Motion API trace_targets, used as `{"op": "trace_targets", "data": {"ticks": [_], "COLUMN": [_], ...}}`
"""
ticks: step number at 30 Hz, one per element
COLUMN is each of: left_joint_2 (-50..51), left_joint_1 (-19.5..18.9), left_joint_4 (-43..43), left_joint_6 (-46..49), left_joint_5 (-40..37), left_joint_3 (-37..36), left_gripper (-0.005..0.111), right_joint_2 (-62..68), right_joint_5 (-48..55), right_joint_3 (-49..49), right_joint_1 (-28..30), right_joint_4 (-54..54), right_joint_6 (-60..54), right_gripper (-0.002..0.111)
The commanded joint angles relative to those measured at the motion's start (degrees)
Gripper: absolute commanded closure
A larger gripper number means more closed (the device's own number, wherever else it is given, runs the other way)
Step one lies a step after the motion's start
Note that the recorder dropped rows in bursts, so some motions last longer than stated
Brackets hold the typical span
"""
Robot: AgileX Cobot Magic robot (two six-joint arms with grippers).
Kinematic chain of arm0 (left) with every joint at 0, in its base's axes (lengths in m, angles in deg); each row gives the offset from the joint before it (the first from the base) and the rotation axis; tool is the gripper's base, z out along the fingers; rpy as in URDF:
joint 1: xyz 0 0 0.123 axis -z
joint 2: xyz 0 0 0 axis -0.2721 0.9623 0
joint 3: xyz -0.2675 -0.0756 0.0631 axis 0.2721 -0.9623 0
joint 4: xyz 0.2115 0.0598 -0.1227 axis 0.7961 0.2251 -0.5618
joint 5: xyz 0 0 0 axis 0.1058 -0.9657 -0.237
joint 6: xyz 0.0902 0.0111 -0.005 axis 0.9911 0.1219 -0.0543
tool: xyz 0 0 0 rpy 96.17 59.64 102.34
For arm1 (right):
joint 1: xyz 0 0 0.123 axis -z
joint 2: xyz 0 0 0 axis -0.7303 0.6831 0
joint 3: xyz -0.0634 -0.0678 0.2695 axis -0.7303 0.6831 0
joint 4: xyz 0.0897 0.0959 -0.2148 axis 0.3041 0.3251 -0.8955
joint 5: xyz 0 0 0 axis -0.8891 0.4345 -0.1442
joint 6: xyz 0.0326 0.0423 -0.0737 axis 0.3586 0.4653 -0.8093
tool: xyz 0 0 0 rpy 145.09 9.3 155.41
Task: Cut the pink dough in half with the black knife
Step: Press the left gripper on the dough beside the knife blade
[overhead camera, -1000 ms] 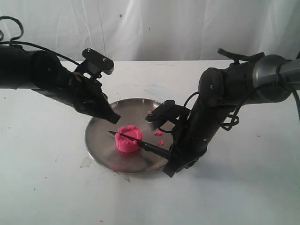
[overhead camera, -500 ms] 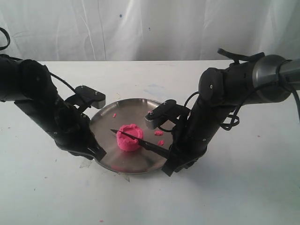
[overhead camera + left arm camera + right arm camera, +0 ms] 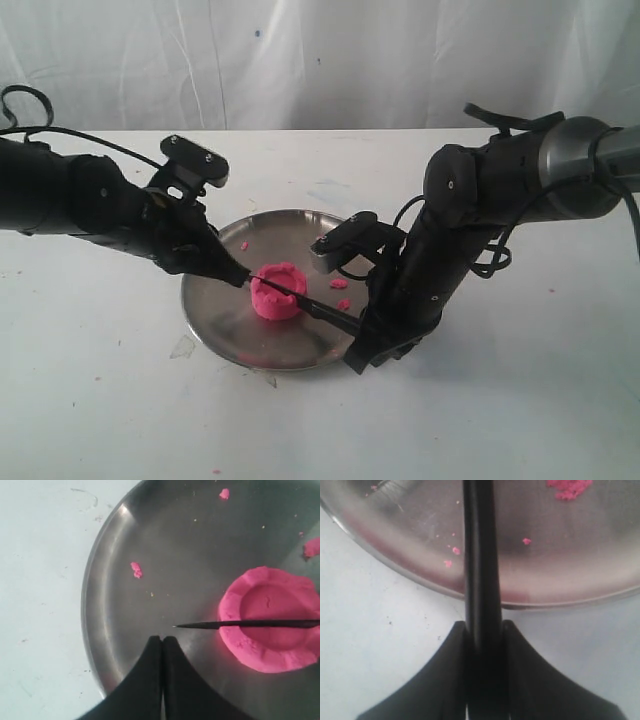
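The pink dough (image 3: pixel 276 291) (image 3: pixel 269 625) is a whole round puck with a raised rim, sitting mid-plate on the steel plate (image 3: pixel 215 310) (image 3: pixel 105 630). The black knife (image 3: pixel 318 309) (image 3: pixel 250 624) (image 3: pixel 481 565) lies across the dough's top, its tip sticking out past the dough on the left. My right gripper (image 3: pixel 362 332) (image 3: pixel 483 630) is shut on the knife's handle at the plate's near right edge. My left gripper (image 3: pixel 238 279) (image 3: pixel 163 641) is shut with nothing in it, its tip just left of the dough, close to the knife tip.
Small pink crumbs (image 3: pixel 339 283) (image 3: pixel 136 570) lie scattered on the plate. The plate rests on a white table (image 3: pixel 100 400) with a white cloth backdrop (image 3: pixel 320 60) behind. The right arm's bulk (image 3: pixel 470 220) stands right of the plate.
The left arm swung from the plate's near left rim up and in, its shut tip now next to the dough. The right gripper and knife stayed nearly still over the dough.
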Motion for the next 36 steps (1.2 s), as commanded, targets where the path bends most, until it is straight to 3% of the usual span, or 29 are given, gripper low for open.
{"op": "trace_targets", "data": {"ticks": [1,9,25,36], "left_joint_2": [3.7,8.8,8.9,8.9], "left_joint_1": [0.0,0.0,0.2,3.4], "left_joint_4": [0.1,0.1,-0.1,0.4], "left_joint_6": [0.2,-0.1,-7.7,-6.3], "left_joint_5": [0.1,-0.4,0.6,3.2], "left_joint_3": [3.7,5.0,5.3,5.3], "left_gripper": [0.107,0.107,0.107,0.107], "right_joint_2": [-0.1,-0.1,-0.1,-0.1], "right_joint_5": [-0.1,-0.1,-0.3,-0.3], "right_joint_3": [-0.3,-0.3,-0.3,-0.3], "right_joint_1": [0.1,0.1,0.1,0.1], "right_joint_4": [0.3,0.2,0.2,0.2], "right_joint_6": [0.4,0.4,0.4,0.4], "right_gripper": [0.108,0.108,0.108,0.108]}}
